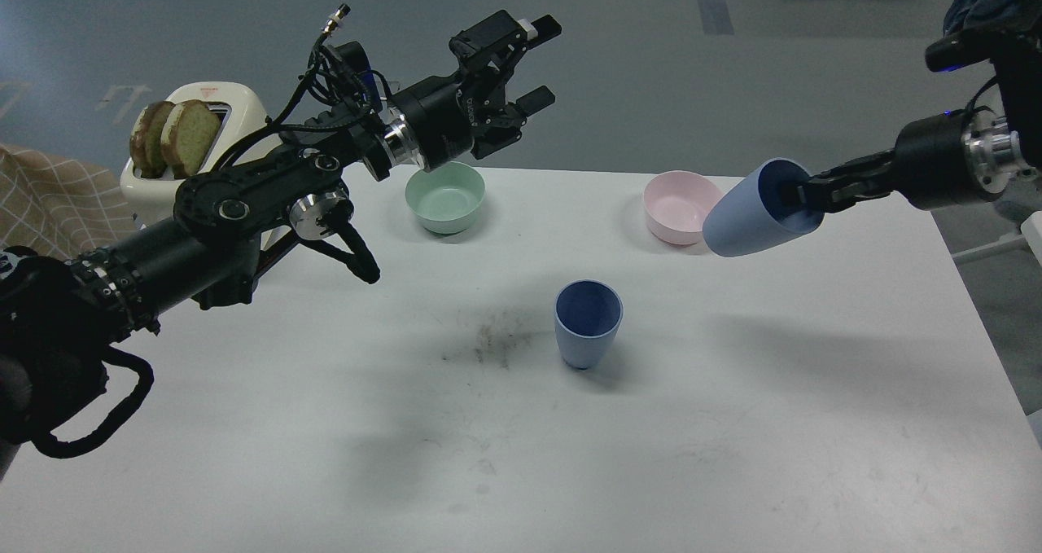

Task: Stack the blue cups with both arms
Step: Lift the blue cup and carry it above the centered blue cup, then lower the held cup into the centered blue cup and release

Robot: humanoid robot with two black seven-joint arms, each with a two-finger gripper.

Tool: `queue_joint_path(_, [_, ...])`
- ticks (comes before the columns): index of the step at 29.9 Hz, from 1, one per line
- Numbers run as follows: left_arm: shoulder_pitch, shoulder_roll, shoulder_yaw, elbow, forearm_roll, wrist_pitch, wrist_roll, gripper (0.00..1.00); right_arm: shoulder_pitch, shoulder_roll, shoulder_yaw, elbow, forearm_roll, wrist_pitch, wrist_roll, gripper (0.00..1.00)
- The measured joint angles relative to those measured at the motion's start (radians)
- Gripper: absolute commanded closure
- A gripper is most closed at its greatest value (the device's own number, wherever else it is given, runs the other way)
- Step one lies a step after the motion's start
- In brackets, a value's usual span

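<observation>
On your left, the left gripper (533,63) hangs above the table's (733,423) far edge with its fingers spread and nothing between them, near the green bowl (445,198). At the centre, one blue cup (588,323) stands upright on the table, mouth up. On your right, the right gripper (802,193) pinches the rim of the second blue cup (753,211), held in the air beside the pink bowl (680,205); its long axis lies nearly level, base pointing left. You look to be mid-carry: next, tip that cup upright and lower it into the standing one.
</observation>
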Motion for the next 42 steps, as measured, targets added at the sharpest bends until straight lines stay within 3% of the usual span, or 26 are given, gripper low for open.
queue_joint_path(14, [-0.001,0.014,-0.001,-0.001,0.0,-0.001,0.0,0.02,0.191,0.327,-0.182,0.02,0.154,0.003,0.0,1.0])
queue_joint_path(42, [0.0,0.026,-0.005,-0.003,-0.002,-0.003,0.0,0.02,0.181,0.511,-0.267,-0.03,0.24,-0.049,0.0,1.0])
